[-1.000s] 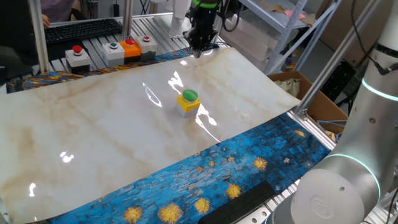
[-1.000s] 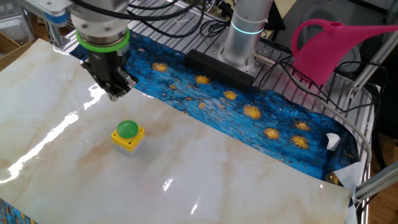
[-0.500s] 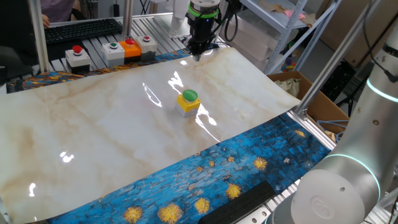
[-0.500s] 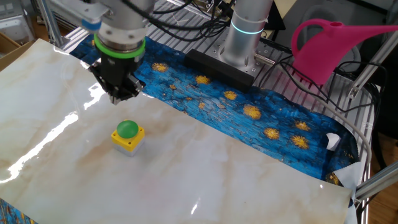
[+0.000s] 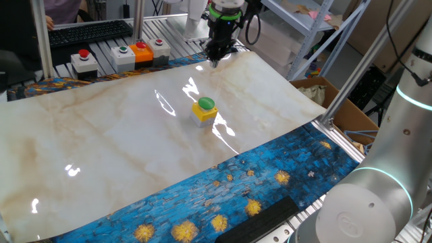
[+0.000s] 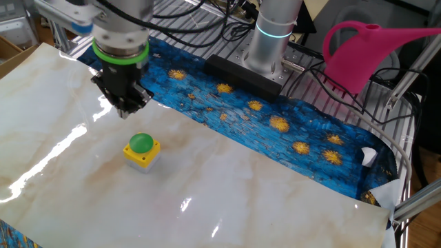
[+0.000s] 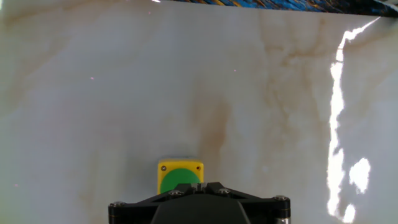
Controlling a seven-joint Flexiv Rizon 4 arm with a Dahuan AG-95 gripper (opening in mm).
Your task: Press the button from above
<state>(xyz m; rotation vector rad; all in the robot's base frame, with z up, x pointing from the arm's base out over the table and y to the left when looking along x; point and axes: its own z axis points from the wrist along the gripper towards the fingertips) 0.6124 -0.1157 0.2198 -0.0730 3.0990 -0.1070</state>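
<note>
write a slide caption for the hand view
Hand view: green button in its yellow housing on the marble-patterned tabletop, just beyond the gripper body.

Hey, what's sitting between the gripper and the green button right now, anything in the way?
Nothing. Both fixed views show only bare marble tabletop and air between the gripper and the button.

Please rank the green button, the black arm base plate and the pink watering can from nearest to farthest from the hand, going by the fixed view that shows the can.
1. Green button, just below the hand on the marble sheet.
2. Black arm base plate, to the right on the blue cloth.
3. Pink watering can, at the far right.
</note>
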